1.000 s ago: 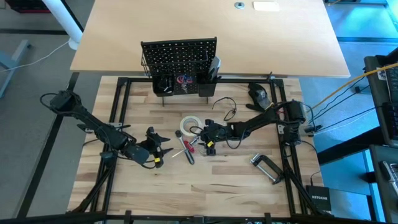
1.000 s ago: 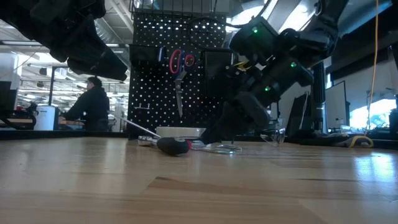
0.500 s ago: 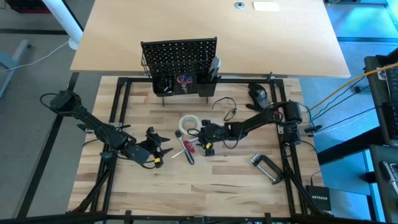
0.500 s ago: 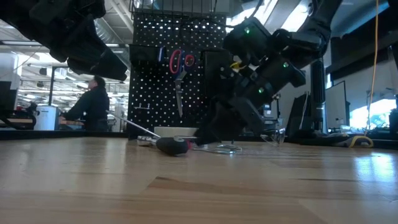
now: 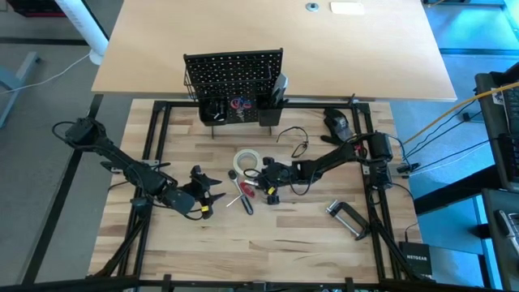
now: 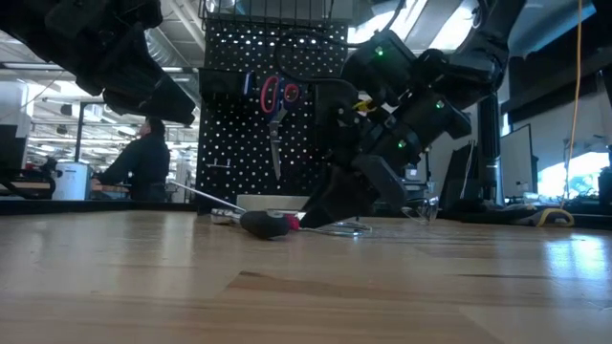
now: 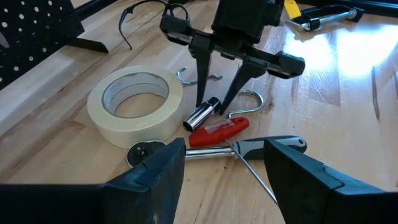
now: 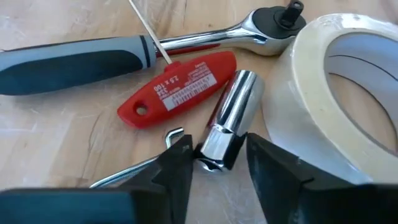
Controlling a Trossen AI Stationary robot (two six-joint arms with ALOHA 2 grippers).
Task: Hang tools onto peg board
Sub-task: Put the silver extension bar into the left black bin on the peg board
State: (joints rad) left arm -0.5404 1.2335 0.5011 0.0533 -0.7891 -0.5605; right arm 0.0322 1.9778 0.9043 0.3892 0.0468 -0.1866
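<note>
- One right pincer is lowered to the table, fingers spread on either side of one chrome socket, not clenched on it.
- Beside the socket: one white tape roll, one red-handled driver, one ratchet, two hooks.
- One left pincer hovers released nearby.
- One peg board holds one pair of scissors.

Background and table clutter

A person is sitting beyond the table. A bulky black device and a pair of black-framed glasses are lying on the wooden tabletop, well apart from a black box.
</note>
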